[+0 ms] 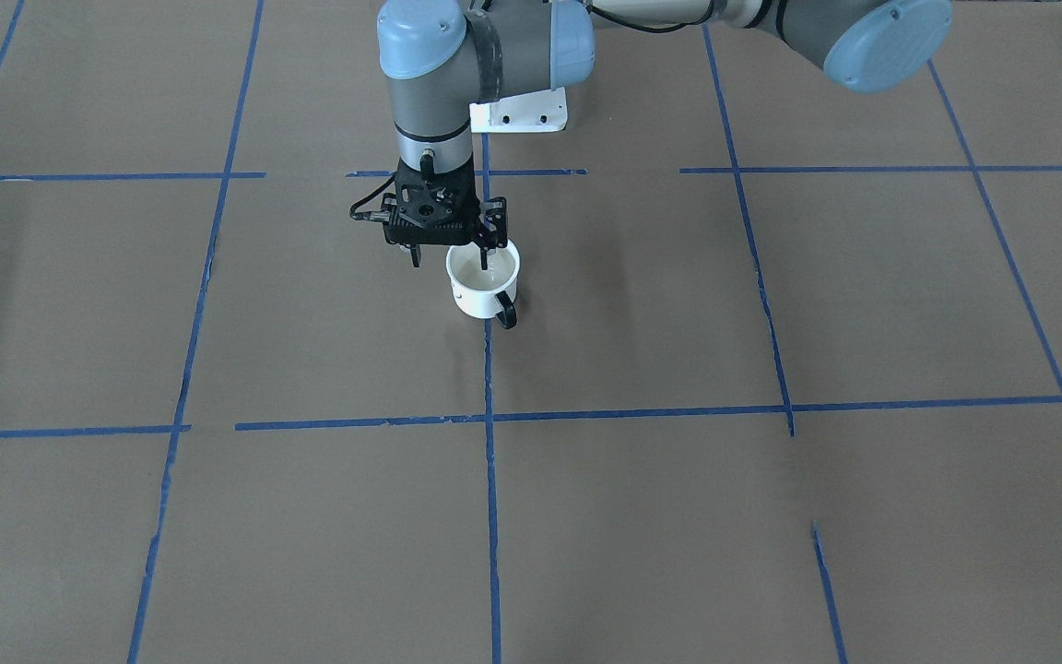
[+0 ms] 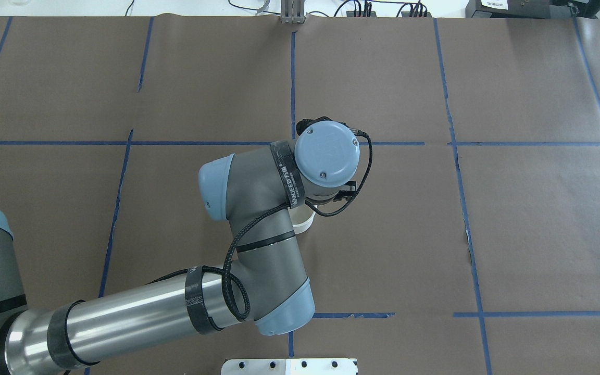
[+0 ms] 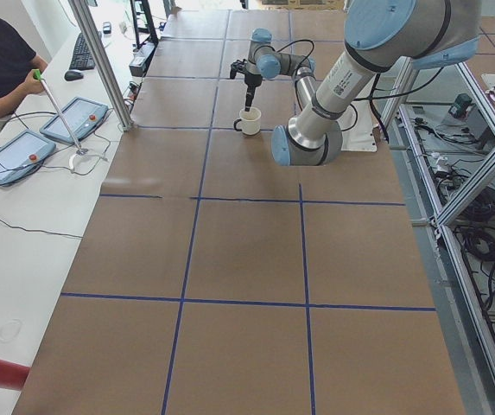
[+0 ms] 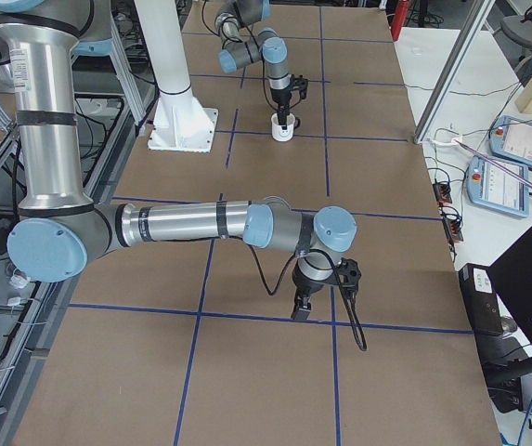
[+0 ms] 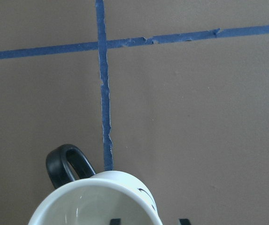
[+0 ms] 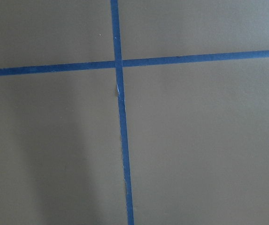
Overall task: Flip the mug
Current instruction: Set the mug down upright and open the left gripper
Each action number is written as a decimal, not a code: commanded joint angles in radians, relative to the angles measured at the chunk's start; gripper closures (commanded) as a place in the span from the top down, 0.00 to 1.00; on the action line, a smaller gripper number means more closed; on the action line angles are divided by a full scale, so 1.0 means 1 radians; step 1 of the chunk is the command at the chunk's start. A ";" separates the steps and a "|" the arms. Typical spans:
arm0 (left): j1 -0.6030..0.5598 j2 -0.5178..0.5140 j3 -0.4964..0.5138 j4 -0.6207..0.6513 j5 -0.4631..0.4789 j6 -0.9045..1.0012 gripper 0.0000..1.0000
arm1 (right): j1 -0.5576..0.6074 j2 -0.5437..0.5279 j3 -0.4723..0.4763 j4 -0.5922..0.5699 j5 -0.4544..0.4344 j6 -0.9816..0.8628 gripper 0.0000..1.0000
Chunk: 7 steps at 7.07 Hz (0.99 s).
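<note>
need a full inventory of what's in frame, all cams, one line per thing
mug: 1, white with black handle, upright on the table, mouth up, under the left gripper
table: 1, brown covering
tape lines: many, blue, grid across the table
mounting plate: 1, white, at the robot's base
control tablets: 2, grey-blue, on the side bench
operator: 1, black shirt, at the bench
left gripper: 1, black, open, one finger inside the mug, one outside its wall
right gripper: 1, black, over bare table far from the mug; open or shut cannot be told
</note>
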State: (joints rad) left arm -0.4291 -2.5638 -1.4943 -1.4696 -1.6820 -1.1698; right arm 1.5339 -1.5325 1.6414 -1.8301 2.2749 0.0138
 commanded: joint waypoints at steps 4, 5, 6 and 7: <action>-0.239 0.180 -0.259 0.052 -0.123 0.296 1.00 | 0.000 0.000 0.000 0.000 0.000 0.000 1.00; -0.288 0.257 -0.314 0.048 -0.143 0.388 1.00 | 0.000 0.000 0.000 0.000 0.000 0.000 1.00; -0.363 0.310 -0.343 0.043 -0.181 0.507 1.00 | 0.000 0.000 0.000 0.000 0.000 0.000 1.00; -0.479 0.361 -0.349 0.041 -0.256 0.679 1.00 | 0.000 0.000 0.000 0.000 0.000 0.000 1.00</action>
State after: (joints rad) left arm -0.7882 -2.2685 -1.8223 -1.4252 -1.8658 -0.6720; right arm 1.5340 -1.5325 1.6414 -1.8300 2.2749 0.0138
